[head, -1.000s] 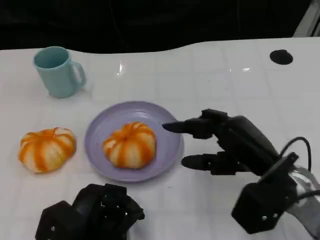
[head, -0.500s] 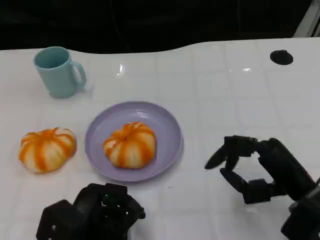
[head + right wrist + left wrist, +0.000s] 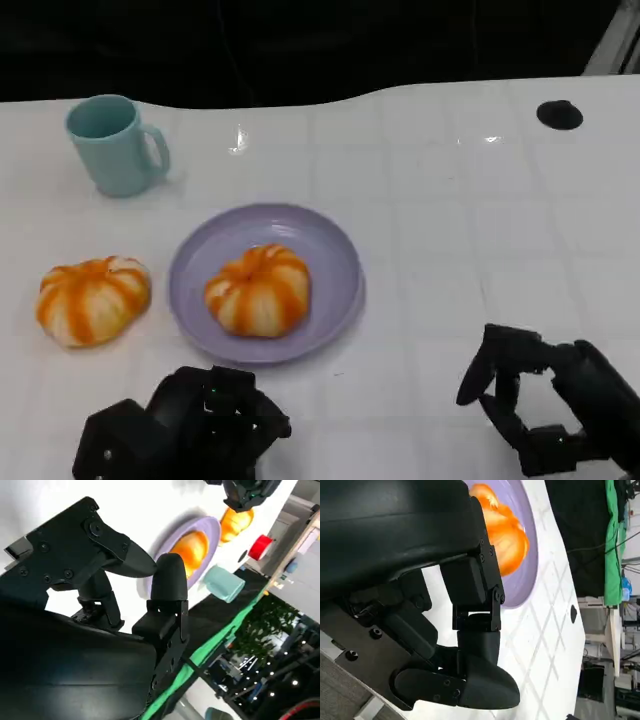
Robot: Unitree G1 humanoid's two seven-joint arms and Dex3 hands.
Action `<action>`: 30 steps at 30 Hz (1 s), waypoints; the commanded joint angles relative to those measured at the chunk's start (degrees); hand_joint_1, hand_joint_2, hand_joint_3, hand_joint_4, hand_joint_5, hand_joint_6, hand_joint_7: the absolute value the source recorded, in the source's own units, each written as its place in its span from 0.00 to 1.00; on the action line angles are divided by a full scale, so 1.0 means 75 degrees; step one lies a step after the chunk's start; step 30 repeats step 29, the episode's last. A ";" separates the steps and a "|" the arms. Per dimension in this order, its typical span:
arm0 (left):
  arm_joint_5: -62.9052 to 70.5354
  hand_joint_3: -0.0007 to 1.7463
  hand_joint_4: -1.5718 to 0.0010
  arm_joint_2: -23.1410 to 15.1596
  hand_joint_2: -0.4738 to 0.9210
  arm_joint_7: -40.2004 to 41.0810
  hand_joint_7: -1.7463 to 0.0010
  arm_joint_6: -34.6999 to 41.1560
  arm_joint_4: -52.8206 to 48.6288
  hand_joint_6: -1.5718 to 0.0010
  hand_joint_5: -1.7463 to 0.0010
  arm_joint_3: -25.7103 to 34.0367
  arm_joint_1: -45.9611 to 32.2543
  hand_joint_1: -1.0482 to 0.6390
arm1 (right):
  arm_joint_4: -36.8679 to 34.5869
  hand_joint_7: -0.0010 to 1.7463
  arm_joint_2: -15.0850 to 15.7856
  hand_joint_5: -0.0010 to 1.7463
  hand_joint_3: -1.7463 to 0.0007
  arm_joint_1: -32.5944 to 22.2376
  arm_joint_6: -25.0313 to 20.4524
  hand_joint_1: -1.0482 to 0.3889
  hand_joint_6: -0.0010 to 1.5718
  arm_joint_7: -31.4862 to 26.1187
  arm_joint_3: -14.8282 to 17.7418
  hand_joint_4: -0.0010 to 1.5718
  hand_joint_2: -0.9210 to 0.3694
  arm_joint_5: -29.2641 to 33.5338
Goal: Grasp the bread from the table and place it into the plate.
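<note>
Bread point(image 3: 258, 289) sits in the plate point(image 3: 335, 250); a second loaf point(image 3: 92, 298) waits on the tabletop point(image 3: 450, 220). Right hand point(image 3: 545, 410) is shut; left hand point(image 3: 185, 425) looks clenched, empty.

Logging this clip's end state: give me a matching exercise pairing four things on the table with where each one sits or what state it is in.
Things:
1. bread on the plate
2. second bread
3. mug
4. right hand

Places or states:
A. far left of the table, upright
B. empty, near the table's right front edge
C. bare table, left of the plate
D. middle of the purple dish

Pairs: 1-D, 2-C, 3-A, 4-B
</note>
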State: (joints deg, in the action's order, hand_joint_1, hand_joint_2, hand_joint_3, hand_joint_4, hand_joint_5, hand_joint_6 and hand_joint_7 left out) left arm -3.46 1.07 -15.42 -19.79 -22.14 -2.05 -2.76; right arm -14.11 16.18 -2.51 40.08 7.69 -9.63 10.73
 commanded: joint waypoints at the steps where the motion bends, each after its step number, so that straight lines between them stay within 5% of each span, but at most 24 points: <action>1: -0.0057 0.34 0.00 -0.0115 0.75 0.0011 0.65 0.0063 0.0095 0.06 0.33 0.0048 -0.0049 0.00 | 0.0020 0.87 0.0073 1.00 0.31 -0.0226 0.0081 0.60 0.37 -0.0048 0.0117 0.45 0.34 0.0106; 30: -0.0229 0.33 0.00 -0.0367 0.76 -0.0135 0.62 -0.0089 -0.0185 0.08 0.35 0.0211 0.0030 0.00 | -0.1095 0.86 -0.0525 1.00 0.37 0.0006 0.0866 0.55 0.36 -0.1058 0.0099 0.44 0.29 0.0629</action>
